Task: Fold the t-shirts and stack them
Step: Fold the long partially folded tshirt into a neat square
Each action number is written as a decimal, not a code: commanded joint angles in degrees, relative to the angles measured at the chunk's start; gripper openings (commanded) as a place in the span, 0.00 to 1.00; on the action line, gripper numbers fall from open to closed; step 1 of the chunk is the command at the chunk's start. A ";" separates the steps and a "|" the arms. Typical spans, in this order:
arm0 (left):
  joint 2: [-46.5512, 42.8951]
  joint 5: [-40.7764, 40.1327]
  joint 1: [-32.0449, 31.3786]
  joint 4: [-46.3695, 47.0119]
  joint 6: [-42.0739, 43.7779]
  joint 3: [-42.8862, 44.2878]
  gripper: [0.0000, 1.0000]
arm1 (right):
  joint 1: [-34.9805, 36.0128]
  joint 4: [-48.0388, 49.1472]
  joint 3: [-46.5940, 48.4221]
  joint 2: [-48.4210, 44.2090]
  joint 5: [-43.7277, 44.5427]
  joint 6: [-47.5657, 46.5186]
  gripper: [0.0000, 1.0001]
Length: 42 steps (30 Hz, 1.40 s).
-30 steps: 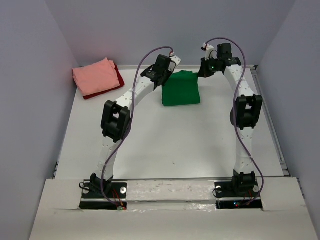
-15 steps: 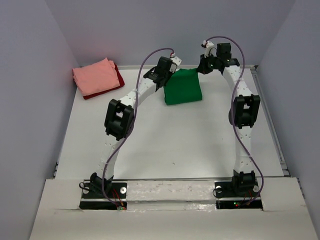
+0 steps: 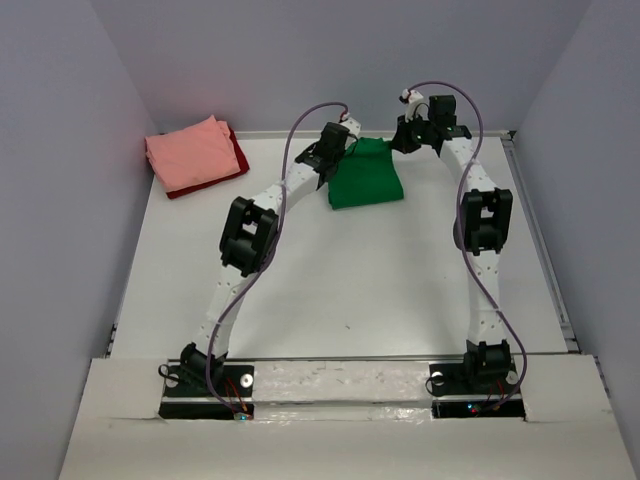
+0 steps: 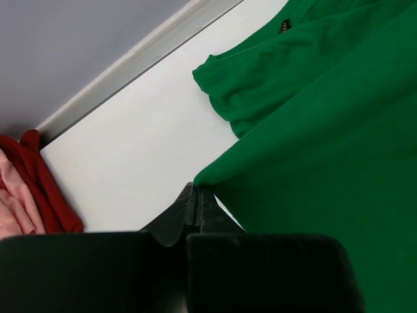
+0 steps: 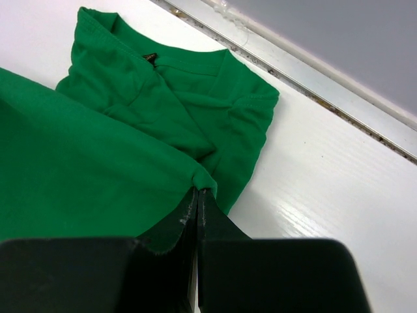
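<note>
The green t-shirt (image 3: 366, 175) lies partly folded at the far middle of the table. My left gripper (image 3: 331, 163) is shut on its left corner (image 4: 207, 177). My right gripper (image 3: 400, 143) is shut on its right corner (image 5: 203, 177). Both hold the raised upper layer over the collar part (image 5: 169, 85) lying near the back wall. The salmon pink t-shirt (image 3: 193, 152) lies folded on top of the dark red t-shirt (image 3: 238, 152) at the far left; both also show at the left edge of the left wrist view (image 4: 19, 189).
The back wall's rail (image 5: 306, 72) runs just behind the green shirt. A raised rail (image 3: 535, 230) edges the table's right side. The white table (image 3: 350, 290) stretches toward my arm bases.
Both grippers have moved toward the back wall, carrying the green shirt's upper layer over its collar part. The pink and red stack has not moved.
</note>
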 commanded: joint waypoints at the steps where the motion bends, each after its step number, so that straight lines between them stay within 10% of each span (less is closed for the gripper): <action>1: 1.30 -6.16 0.26 4.33 0.42 3.96 0.00 | -0.21 5.00 3.08 0.98 -1.13 0.38 0.00; 15: 8.60 -11.16 -0.53 4.77 4.98 9.58 0.00 | -0.21 6.50 6.69 5.99 0.45 0.64 0.00; 18: 10.09 -12.31 -0.88 4.42 5.87 10.64 0.02 | -0.21 6.50 6.95 6.52 0.63 0.91 0.45; 21: 11.32 -12.84 -1.23 3.28 6.22 11.96 0.62 | -0.21 5.80 6.60 6.61 1.06 1.26 0.98; 23: 11.50 -12.93 -1.23 3.19 6.13 12.05 0.99 | -0.21 5.53 6.25 6.18 1.24 1.08 1.00; 42: -15.03 -16.97 -1.40 4.51 7.10 0.99 0.99 | -0.21 3.07 -12.38 -16.93 0.36 -3.75 1.00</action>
